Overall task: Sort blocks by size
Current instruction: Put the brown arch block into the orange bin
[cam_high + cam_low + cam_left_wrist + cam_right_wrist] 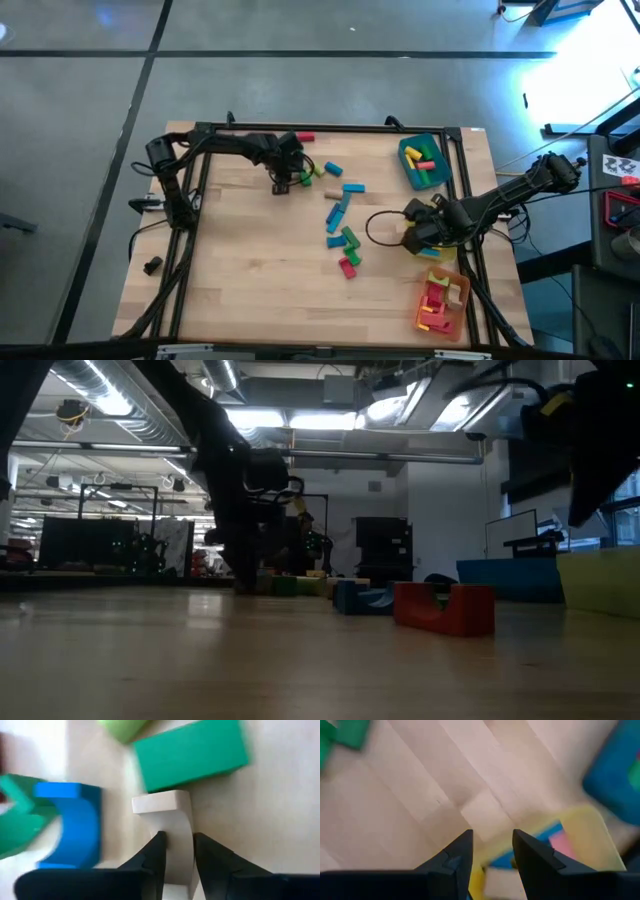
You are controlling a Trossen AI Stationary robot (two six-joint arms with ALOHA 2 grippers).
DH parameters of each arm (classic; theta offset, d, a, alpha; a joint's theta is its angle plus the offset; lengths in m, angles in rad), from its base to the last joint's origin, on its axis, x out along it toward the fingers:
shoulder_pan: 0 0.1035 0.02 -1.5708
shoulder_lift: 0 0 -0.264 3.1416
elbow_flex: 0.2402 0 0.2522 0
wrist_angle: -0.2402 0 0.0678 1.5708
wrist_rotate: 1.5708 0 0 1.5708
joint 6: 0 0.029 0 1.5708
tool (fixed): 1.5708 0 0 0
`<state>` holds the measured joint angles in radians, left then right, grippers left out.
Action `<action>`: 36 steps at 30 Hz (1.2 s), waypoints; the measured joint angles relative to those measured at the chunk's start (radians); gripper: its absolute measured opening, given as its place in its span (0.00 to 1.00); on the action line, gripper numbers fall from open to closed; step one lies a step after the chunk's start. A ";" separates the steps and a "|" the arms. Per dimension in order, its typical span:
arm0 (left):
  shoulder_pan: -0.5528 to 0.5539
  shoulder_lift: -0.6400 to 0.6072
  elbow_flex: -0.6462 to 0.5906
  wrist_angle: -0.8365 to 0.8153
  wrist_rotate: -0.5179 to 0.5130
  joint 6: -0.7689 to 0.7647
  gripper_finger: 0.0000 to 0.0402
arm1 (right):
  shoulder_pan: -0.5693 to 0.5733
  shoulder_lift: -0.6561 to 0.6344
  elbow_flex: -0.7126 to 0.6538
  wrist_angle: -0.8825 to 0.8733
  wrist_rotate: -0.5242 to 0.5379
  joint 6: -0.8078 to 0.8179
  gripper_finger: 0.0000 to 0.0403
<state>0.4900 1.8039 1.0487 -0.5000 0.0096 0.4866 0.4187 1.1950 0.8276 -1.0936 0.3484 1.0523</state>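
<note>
High view: three trays partly filled, teal tray, yellow tray, orange tray. Loose blocks lie mid-desk; sorting roughly half done. My left gripper pinches a plain block at the far cluster. My right gripper hangs part-open, empty, over the yellow tray. Grey floor, workshop behind.

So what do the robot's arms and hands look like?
Both arms are dark, almost black, built from jointed segments. The left arm and the right arm each trail thin black cables. The left hand and the right hand each end in two dark, pointed, wedge-shaped fingers.
</note>
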 joint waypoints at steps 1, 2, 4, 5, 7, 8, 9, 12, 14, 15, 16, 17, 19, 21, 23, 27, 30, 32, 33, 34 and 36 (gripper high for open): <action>-0.007 -0.007 0.003 -0.005 0.011 -0.007 0.19 | 0.000 0.000 0.000 0.031 0.018 -0.022 0.35; -0.012 -0.012 0.005 -0.009 0.031 -0.014 0.17 | 0.000 0.000 0.000 0.068 0.034 -0.053 0.35; -0.020 -0.021 0.010 -0.006 0.060 -0.022 0.15 | 0.000 0.000 0.000 0.142 0.054 -0.125 0.35; -0.024 -0.024 0.011 -0.004 0.065 -0.016 0.14 | 0.000 0.000 0.000 0.179 0.055 -0.166 0.35; -0.029 -0.025 0.012 0.001 0.065 -0.008 0.12 | 0.000 0.000 0.000 0.245 0.055 -0.231 0.35; -0.029 -0.024 0.011 0.001 0.064 -0.011 0.12 | 0.000 0.000 0.000 0.273 0.054 -0.255 0.35; -0.033 -0.023 0.007 0.006 0.062 -0.018 0.12 | 0.000 0.000 0.000 0.297 0.053 -0.274 0.35; -0.039 -0.023 -0.007 0.005 0.058 -0.036 0.12 | 0.000 0.000 0.000 0.340 0.052 -0.295 0.35; -0.045 -0.023 -0.015 0.005 0.056 -0.063 0.13 | 0.000 0.000 0.000 0.346 0.052 -0.298 0.35; -0.046 -0.024 -0.018 0.009 0.052 -0.076 0.14 | 0.000 0.000 0.000 0.342 0.052 -0.299 0.35; -0.048 -0.024 -0.021 0.013 0.042 -0.087 0.16 | 0.000 0.000 0.000 0.341 0.052 -0.299 0.35; -0.052 -0.024 -0.022 0.014 0.028 -0.094 0.18 | 0.000 0.000 0.000 0.341 0.052 -0.299 0.35; -0.060 -0.024 -0.022 0.016 -0.016 -0.111 0.22 | 0.000 0.000 0.000 0.341 0.052 -0.299 0.35; -0.072 -0.024 -0.022 0.021 -0.064 -0.118 0.28 | 0.000 0.000 0.000 0.341 0.052 -0.299 0.35; -0.084 -0.024 -0.023 0.020 -0.091 -0.118 0.34 | 0.000 0.000 0.000 0.340 0.052 -0.299 0.35; -0.110 -0.024 -0.023 0.020 -0.099 -0.109 0.44 | 0.000 0.000 0.000 0.335 0.052 -0.299 0.35; -0.127 -0.024 -0.023 0.020 -0.099 -0.105 0.48 | 0.000 0.000 0.000 0.335 0.052 -0.302 0.35; -0.137 -0.024 -0.023 0.019 -0.099 -0.105 0.49 | 0.000 0.000 0.000 0.335 0.051 -0.302 0.35; -0.141 -0.024 -0.023 0.018 -0.102 -0.104 0.50 | 0.000 0.000 0.000 0.335 0.051 -0.302 0.35; -0.144 -0.025 -0.023 0.017 -0.107 -0.105 0.50 | 0.000 0.000 0.000 0.335 0.052 -0.302 0.35; -0.151 -0.025 -0.023 0.018 -0.135 -0.118 0.49 | 0.000 0.000 0.000 0.335 0.051 -0.302 0.35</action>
<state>0.3389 1.7793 1.0257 -0.4825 -0.1254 0.3688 0.4186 1.1950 0.8276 -0.7582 0.3997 0.7502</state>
